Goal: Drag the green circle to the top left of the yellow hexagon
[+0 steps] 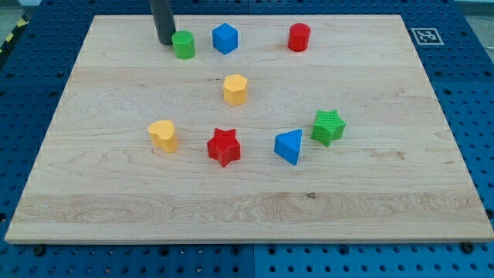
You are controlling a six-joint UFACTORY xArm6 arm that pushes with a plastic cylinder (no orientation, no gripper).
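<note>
Robotics lab: wooden table on blue perforated mounting base, fiducial marker tag at corner.

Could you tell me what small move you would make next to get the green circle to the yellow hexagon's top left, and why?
Probably a short push toward the view's bottom right. My tip sits just left of the green circle, near the view's top edge, while the yellow hexagon lies lower and to the right, so the circle must travel down-right, stopping short of it.

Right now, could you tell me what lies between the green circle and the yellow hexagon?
Nothing: the camera view shows only bare board between the green circle and the yellow hexagon.
</note>
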